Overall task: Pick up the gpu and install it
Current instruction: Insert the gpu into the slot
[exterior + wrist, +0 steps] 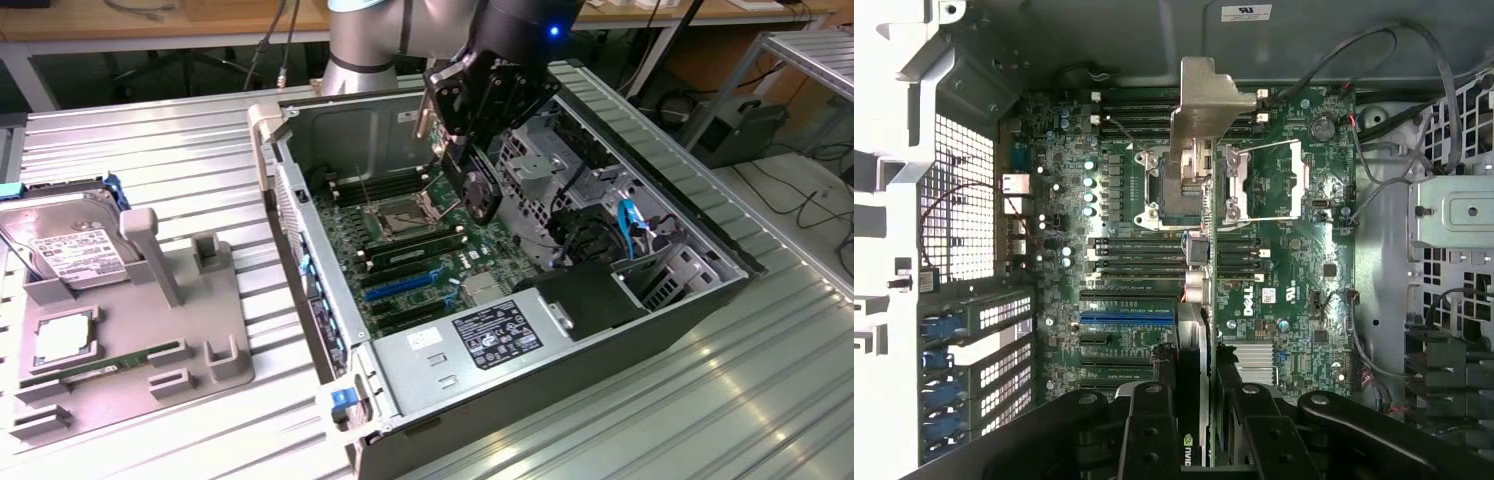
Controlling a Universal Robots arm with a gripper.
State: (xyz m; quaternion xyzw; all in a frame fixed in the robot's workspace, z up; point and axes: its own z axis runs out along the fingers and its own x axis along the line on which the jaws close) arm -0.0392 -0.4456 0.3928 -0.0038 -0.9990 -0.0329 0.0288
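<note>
Corrugated metal bench (160,170) carries the open case (574,390), tool (470,160) clamped on the gpu (481,195) (wrist view: bracket (1206,100) over motherboard (1294,250)).

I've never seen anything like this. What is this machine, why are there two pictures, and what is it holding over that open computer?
The machine is a single robot arm with a gripper, a clamp with fingers, at its end. One picture comes from a camera standing off to the side. The other comes from a camera on the arm's wrist, looking past the fingers into the computer.

The gripper is closed on the gpu, a dark graphics card. It holds the card edge-on over the motherboard inside the open computer case. In the wrist view, the pale shape in the middle is the card's silver bracket.

On the ribbed metal table, at the exterior view's left, a grey tray holds a hard drive and a green memory stick.
</note>
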